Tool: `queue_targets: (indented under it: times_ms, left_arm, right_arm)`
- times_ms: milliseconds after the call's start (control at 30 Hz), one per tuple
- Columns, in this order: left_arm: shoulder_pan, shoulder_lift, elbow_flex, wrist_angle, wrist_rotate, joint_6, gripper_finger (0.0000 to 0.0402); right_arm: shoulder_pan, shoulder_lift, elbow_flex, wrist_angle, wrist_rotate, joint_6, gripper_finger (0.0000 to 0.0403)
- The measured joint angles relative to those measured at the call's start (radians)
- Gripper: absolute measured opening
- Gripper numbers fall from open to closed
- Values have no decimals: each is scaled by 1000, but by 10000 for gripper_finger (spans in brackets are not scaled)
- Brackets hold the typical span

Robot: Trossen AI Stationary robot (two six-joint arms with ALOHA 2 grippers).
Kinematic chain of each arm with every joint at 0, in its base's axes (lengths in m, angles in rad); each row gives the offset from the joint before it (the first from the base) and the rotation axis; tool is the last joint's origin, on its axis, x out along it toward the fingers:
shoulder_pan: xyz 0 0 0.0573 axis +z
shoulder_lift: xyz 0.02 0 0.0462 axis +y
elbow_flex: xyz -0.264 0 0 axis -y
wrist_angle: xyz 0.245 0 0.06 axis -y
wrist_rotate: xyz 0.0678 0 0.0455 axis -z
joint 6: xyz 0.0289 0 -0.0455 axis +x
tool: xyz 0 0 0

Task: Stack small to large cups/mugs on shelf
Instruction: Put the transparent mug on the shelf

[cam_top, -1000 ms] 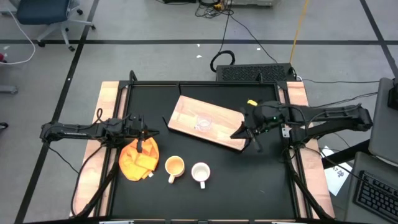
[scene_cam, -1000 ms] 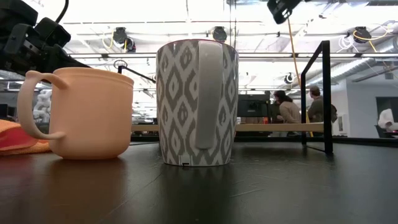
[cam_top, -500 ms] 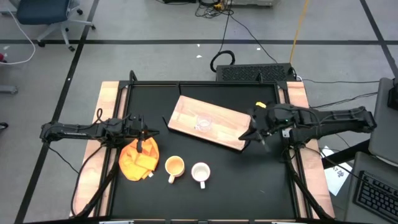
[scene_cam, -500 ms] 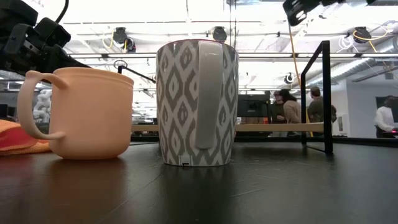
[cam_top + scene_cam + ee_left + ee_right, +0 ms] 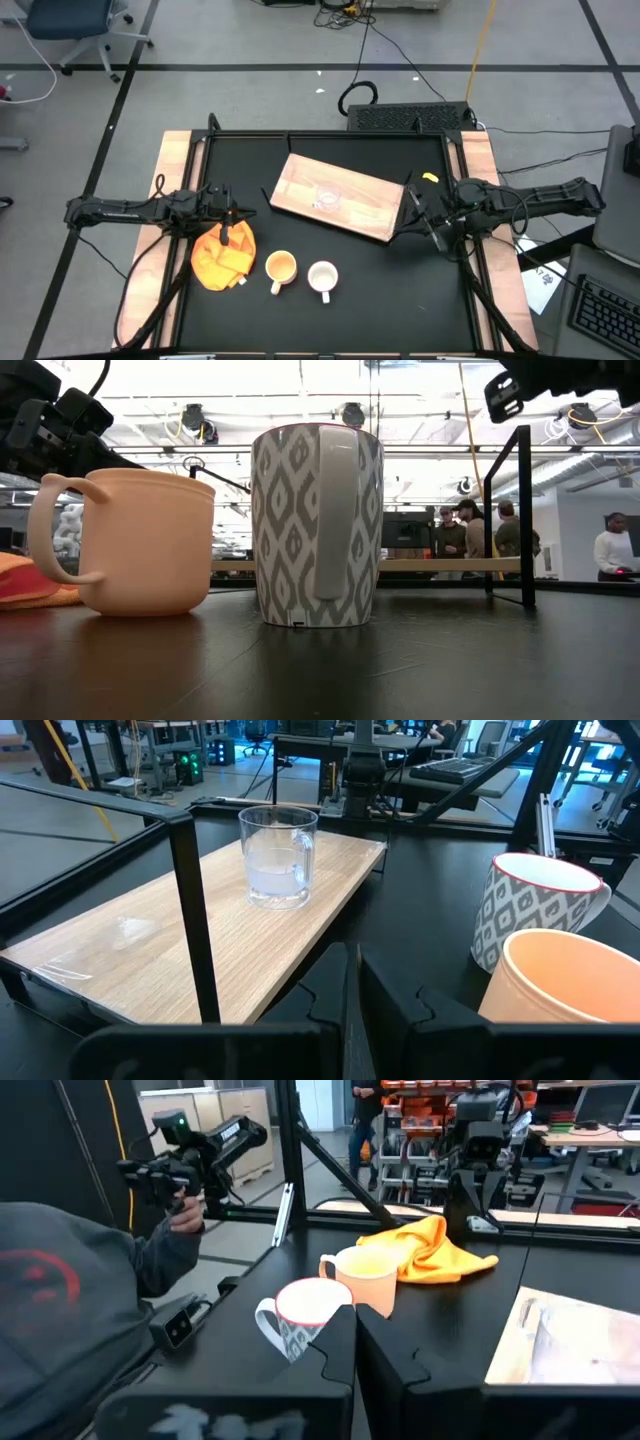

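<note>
Beside left gripper (image 5: pixel 228 213), clenched, nothing held: orange cloth (image 5: pixel 221 257). Right of cloth: peach mug (image 5: pixel 280 268), patterned white mug (image 5: pixel 322 278), well apart from wood shelf (image 5: pixel 370 205) w/ clear glass cup (image 5: pixel 328 196) on it. Right gripper (image 5: pixel 418 212), clenched, empty, just off shelf's end.

the shelf (image 5: pixel 340 197) lies on the desk (image 5: pixel 300 310) toward its far middle, tilted askew. the glass cup (image 5: pixel 327 196) stands on the shelf near its centre. nearer the front edge the handled mug (image 5: pixel 281 267) and the patterned mug (image 5: pixel 322 277) stand side by side, just apart, the patterned one on the right. the cloth (image 5: pixel 222 256) lies left of both. the left hand (image 5: pixel 229 212) hangs just behind the cloth; the right hand (image 5: pixel 420 212) sits beside the shelf's right end.
</note>
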Motion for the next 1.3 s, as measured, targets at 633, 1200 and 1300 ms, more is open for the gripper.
queue_targets:
  times_ms: [633, 1200, 1300]
  left_arm:
    - [0, 0, 0, 0, -1, 1, 31]
    - [0, 0, 0, 0, -6, 1, 31]
    - [0, 0, 0, 0, -6, 1, 31]
  right_arm:
    - [0, -200, -300, 262, -31, 21, 0]
    - [0, -206, -335, 249, -126, 55, 0]
    - [0, -206, -362, 295, -126, 71, 0]
